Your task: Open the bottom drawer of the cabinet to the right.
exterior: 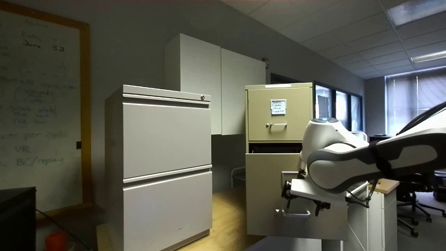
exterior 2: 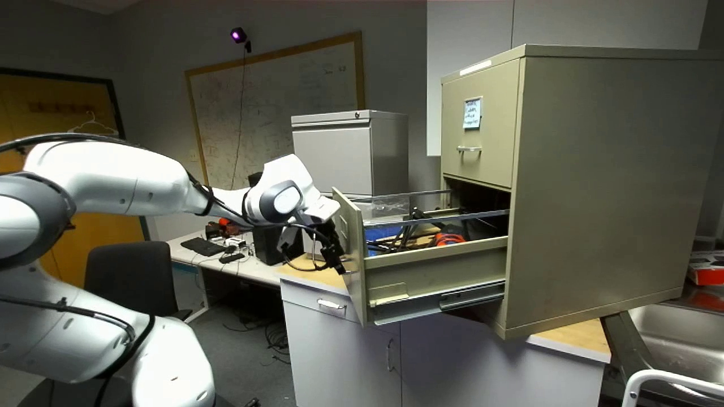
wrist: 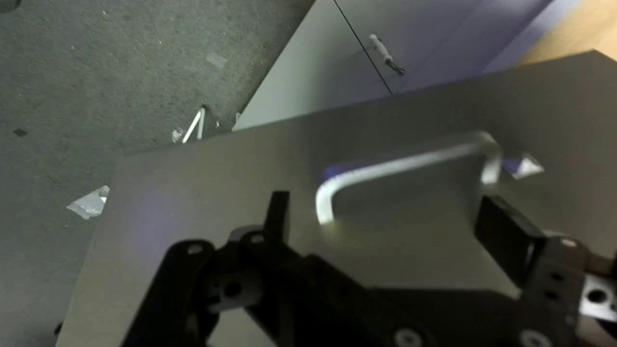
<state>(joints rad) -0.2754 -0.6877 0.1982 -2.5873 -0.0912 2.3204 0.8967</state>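
1. Bottom drawer [exterior: 264,200]: pulled partway out from the front of the tan cabinet [exterior 2: 599,186], contents [exterior 2: 418,237] exposed.
2. Top drawer [exterior 2: 492,134]: closed.
3. Claw [wrist: 383,207]: jaws standing apart, grasping nothing; from where I stand, I cannot tell whether they touch the handle [wrist: 405,165] just ahead.
4. Assessment: opening appears begun; how nearly done it is, and whether further travel remains, I cannot say. Left, in my judgement: drawing the drawer further out, should any travel remain.

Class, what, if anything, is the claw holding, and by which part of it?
Nothing is held: in the wrist view the claw stands open, and the silver handle of the bottom drawer shows beyond it, ungripped.
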